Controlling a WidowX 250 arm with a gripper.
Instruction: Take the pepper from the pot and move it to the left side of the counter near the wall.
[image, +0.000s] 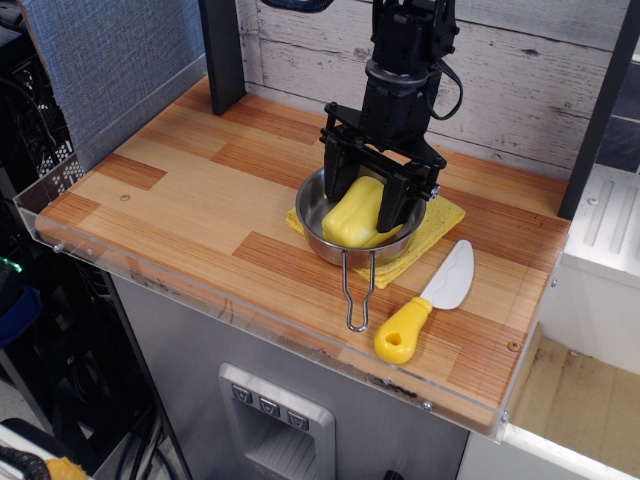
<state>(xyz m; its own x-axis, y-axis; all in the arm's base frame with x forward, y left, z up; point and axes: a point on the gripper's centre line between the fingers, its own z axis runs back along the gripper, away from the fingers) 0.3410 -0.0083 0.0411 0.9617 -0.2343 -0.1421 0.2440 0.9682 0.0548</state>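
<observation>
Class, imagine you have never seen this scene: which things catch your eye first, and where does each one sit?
The black gripper closed around a glossy yellow pepper inside a small steel pot, mid-counter on a yellow cloth. Next, the yellow-handled white knife lying at the pot's right, toward the front edge.

Pot (330, 243) sits near the middle of the table (180, 200), resting on a cloth (440, 225) that sticks out to its right and front. Pepper (355, 213) lies inside the pot. End effector (372, 208) comes down from above and behind, one finger on each side of the pepper. Pot's wire handle (357, 295) points toward the table's front edge. Knife (425, 302) lies on the table, front-right of the pot, apart from it. Wall (110, 60) stands along the table's left edge; plank wall (520, 90) runs behind. A post (222, 50) stands at the back left.
</observation>
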